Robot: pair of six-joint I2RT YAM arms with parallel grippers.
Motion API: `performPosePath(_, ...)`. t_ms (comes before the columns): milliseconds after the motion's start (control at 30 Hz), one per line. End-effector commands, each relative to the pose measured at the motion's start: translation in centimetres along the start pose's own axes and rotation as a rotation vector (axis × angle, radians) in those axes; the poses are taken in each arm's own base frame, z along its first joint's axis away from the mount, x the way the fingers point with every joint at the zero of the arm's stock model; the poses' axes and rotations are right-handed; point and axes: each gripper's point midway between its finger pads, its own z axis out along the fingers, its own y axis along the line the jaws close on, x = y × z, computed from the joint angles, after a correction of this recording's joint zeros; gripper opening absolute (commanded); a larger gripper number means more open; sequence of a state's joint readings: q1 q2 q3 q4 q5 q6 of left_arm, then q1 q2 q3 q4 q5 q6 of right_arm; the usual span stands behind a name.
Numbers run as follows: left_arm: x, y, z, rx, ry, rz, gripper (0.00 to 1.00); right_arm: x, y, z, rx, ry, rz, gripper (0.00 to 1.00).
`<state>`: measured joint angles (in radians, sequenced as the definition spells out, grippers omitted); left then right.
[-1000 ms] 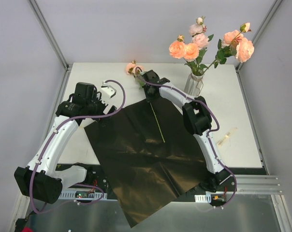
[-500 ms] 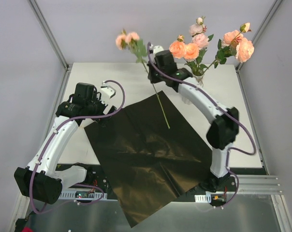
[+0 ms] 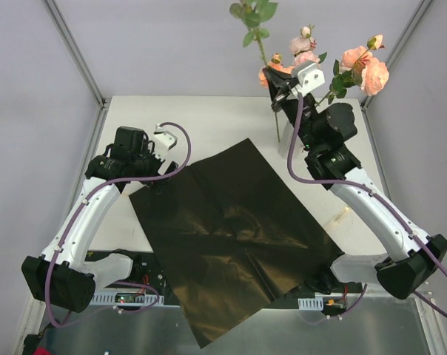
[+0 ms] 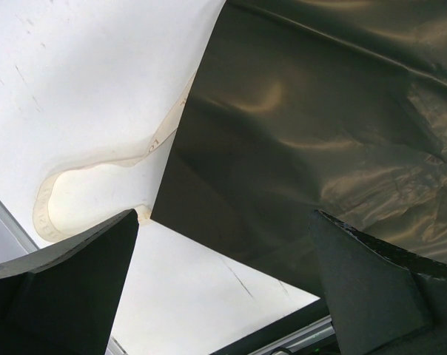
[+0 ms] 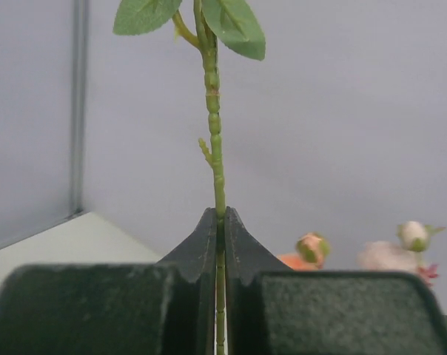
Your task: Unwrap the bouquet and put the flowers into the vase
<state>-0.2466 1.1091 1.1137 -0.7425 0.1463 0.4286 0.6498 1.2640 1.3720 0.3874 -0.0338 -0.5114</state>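
A thin green rose stem (image 5: 214, 140) is clamped by the right gripper (image 5: 220, 222). The left gripper (image 4: 225, 222) is held wide over glossy black paper (image 4: 305, 111).

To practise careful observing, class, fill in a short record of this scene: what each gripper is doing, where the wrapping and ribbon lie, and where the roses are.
Right gripper: shut on a single rose stem, held upright in the air
Left gripper: open, empty, over the sheet's edge
Black wrapping sheet: spread open on the table, no flowers on it
Cream ribbon: loose on the table beside the sheet
Other roses: upright at the far right, behind the right arm
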Motion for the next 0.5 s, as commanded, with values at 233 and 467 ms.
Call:
performPosePath(233, -0.8, 0.5, -0.6, -0.015, -0.017, -0.01, 0.99, -6.6, -15.6, -3.2, 0.665, -0.336, -0.224, 0.01)
performPosePath(467, -0.8, 0.6, -0.2, -0.007, -0.007, 0.0, 0.99, -5.1, -18.3, -2.4, 0.711, -0.34, -0.184, 0.01)
